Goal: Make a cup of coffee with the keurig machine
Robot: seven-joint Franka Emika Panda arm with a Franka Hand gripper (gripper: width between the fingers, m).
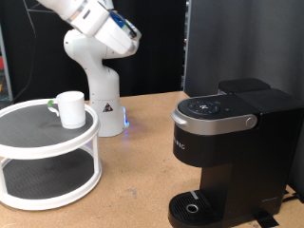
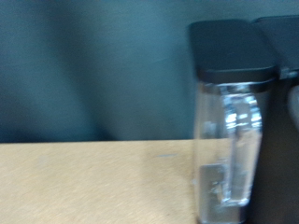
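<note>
The cup [image 1: 69,108], a small white mug, stands on the top shelf of a round white two-tier stand [image 1: 47,152] at the exterior view's left. The keurig machine [image 1: 228,152], black with a silver-grey band and round button panel, stands at the right, its lid down and its drip tray [image 1: 195,207] bare. The white arm [image 1: 95,24] reaches in from the top left; its gripper is in the exterior view. The wrist view shows no fingers, only the machine's clear water tank [image 2: 229,140] with its black lid and the wooden table [image 2: 93,182].
The robot's white base [image 1: 100,90] stands on the wooden table [image 1: 142,180] behind the stand. A dark curtain fills the back and a dark panel stands behind the machine. The stand's lower shelf [image 1: 43,176] holds nothing.
</note>
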